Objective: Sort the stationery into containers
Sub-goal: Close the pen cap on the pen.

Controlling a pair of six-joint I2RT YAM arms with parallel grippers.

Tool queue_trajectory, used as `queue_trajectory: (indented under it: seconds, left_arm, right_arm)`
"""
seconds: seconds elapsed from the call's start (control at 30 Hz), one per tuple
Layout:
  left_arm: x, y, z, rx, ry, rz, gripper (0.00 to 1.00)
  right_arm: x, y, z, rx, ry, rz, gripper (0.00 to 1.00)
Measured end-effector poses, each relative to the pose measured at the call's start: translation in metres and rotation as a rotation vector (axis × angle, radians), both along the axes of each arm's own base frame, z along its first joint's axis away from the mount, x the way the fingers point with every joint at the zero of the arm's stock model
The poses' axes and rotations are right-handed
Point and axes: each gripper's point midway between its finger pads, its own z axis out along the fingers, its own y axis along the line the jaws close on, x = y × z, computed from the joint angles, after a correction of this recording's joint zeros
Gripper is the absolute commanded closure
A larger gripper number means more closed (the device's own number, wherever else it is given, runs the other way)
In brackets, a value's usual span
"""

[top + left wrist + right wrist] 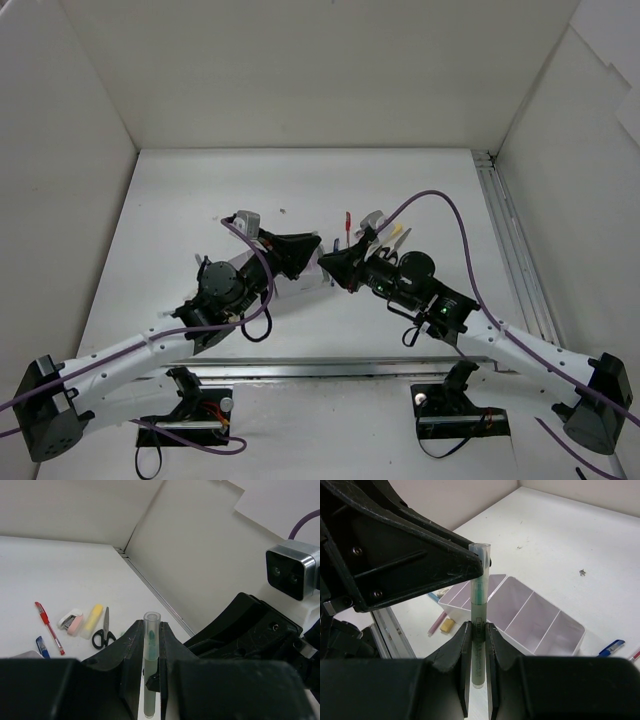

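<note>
**State.** Both grippers are closed on one pen (479,592), a slim green barrel under a clear cap. The right gripper (479,630) clamps the lower barrel between its jaws. The left gripper (151,635) pinches the cap end, leaving only the cap tip clear of its fingertips. The two gripper noses nearly meet above the table, and the pen runs crosswise to the right gripper's fingers.

**Location.** The organizer (559,642) sits on the table below the right gripper and to its left. Ahead and to the right of the left gripper lie a red pen (49,627), a yellow marker (92,621) and scissors (103,632), all well apart from the held pen.

**Handling.**
- The pen is judged light and rigid, with a smooth round plastic body.
- A round body can spin or slide within a narrow pinch, and it will roll if set down on the open table.
- The cap is the weak point. A grip on the cap alone may pull it off, so any pull between the two grippers risks separating cap and barrel.
- Whether this is a handover or an uncapping cannot be told.

**Grip point.** Take hold at mid-barrel, with the jaws square across the axis. One gripper should let go before the other travels. Lower the pen in line with a compartment's long side.
</note>
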Motion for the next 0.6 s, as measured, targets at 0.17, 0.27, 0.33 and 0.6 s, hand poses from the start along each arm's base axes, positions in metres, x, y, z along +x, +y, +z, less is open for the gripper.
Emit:
queue_trajectory:
  seconds: [0.17, 0.27, 0.33, 0.6]
  left_arm:
    - [-0.002, -0.001, -0.002, -0.001, -0.01, -0.022, 1.0]
    - [-0.004, -0.005, -0.004, 0.007, -0.016, -0.04, 1.0]
    - [-0.003, -0.008, -0.007, 0.014, -0.013, -0.045, 1.0]
    - [-0.004, -0.02, -0.017, 0.03, -0.001, -0.077, 1.0]
  right_arm:
    - [0.0, -0.002, -0.001, -0.022, -0.019, -0.007, 1.0]
    - [0.0, -0.004, -0.001, -0.034, -0.034, -0.012, 1.0]
    - [0.001, -0.006, -0.004, -0.051, -0.035, -0.023, 1.0]
    - [0.002, -0.019, -0.01, -0.105, -0.038, -0.062, 1.0]
